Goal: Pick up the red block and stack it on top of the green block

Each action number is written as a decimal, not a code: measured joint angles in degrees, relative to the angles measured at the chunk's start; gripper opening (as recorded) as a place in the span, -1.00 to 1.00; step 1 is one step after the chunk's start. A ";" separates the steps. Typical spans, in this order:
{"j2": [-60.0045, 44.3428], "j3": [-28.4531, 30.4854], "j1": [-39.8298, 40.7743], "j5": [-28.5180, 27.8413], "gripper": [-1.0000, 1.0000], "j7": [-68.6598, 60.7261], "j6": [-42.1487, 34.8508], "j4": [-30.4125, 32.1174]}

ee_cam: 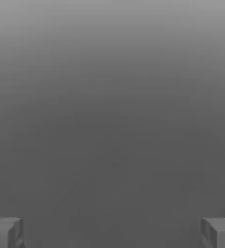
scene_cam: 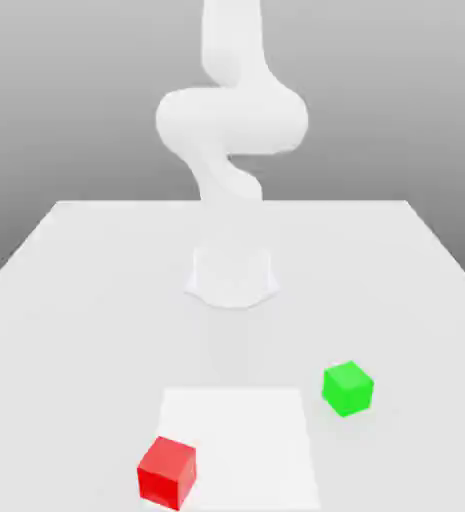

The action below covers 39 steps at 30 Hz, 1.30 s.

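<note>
Jaws spread as wide as they go and holding nothing: your two-finger gripper (ee_cam: 112, 232) shows its grey fingertips (ee_cam: 5, 232) far apart in the hand view, with bare grey background between them. In the exterior view you see the white robot arm (scene_cam: 231, 120) rising from its round base (scene_cam: 232, 275) near the middle of the flat white table (scene_cam: 66, 300), curled up well clear of the work below. Your target, the small matte bright red cube (scene_cam: 167, 470), sits close to the table's near edge, toward the exterior view's left, at the left margin of a paler square patch (scene_cam: 241, 430) on the tabletop. The small matte bright green cube (scene_cam: 347, 388), about the same size, rests farther back and toward the exterior view's right, just off that patch's far right corner. Both cubes lie flat on the table and well apart, neither touched by the arm. That spacing likely serves you well: you should have room to come down around the red cube without disturbing the green one. The wide-open fingers suit an approach, so the pick has not yet begun. Your next move, by this reading, is to bring the hand down over the red cube and line the fingers up with two of its opposite faces.
</note>
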State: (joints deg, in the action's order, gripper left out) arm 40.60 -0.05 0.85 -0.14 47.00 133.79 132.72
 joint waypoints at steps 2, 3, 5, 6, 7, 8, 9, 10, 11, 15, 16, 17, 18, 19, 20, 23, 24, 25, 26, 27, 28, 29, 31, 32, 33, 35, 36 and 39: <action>-4.43 -0.04 0.72 -0.11 0.00 0.98 1.70 0.80; -6.55 -0.03 1.04 -0.16 0.00 1.45 2.51 1.18; -10.74 0.02 1.64 -0.32 0.00 2.41 4.12 1.93; -12.82 0.04 1.94 -0.38 0.00 2.88 4.92 2.31; -14.90 0.08 2.23 -0.45 0.00 3.34 5.72 2.68; -16.98 0.15 2.48 -0.52 0.00 3.82 6.52 3.06; -19.06 0.19 2.78 -0.60 0.00 4.28 7.29 3.42; -21.13 0.29 3.01 -0.64 0.00 4.74 8.10 3.80; -23.21 0.38 3.25 -0.68 0.00 5.20 8.91 4.18; -31.52 0.89 4.07 -0.72 0.00 6.90 12.08 5.67; -33.59 1.05 4.25 -0.68 0.00 7.30 12.89 6.05; -35.67 1.20 4.53 -0.61 0.00 7.68 13.70 6.43; -37.75 1.36 4.78 -0.52 0.00 8.03 14.50 6.80; -39.82 1.47 5.09 -0.39 0.00 8.36 15.30 7.18; -41.90 1.56 5.39 -0.23 0.00 8.67 16.10 7.55; -48.13 1.81 5.78 0.43 0.00 9.47 18.49 8.67; -50.21 1.87 5.94 0.72 0.00 9.68 19.29 9.05; -52.29 1.87 6.03 0.96 0.00 9.73 20.55 9.08; -54.36 1.81 6.13 1.16 0.00 9.69 22.05 8.94; -56.44 1.69 6.26 1.31 0.00 9.64 23.68 8.71; -58.52 1.59 6.35 1.48 0.00 9.54 25.37 8.43; -60.59 1.45 6.46 1.61 0.00 9.45 27.10 8.13; -62.11 1.35 6.54 1.70 -1.00 9.39 28.36 7.90; -62.11 1.35 6.55 1.69 -1.00 9.40 28.37 7.90; -62.11 1.34 6.55 1.68 -1.00 9.41 28.38 7.90; -62.11 1.33 6.56 1.64 -1.00 9.45 28.40 7.90; -62.87 1.27 6.61 1.67 -1.00 9.43 29.03 7.79; -59.13 1.38 6.58 1.39 -1.00 9.61 25.86 8.38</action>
State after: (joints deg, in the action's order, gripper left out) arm -18.53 1.32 7.43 1.24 56.62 159.66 141.10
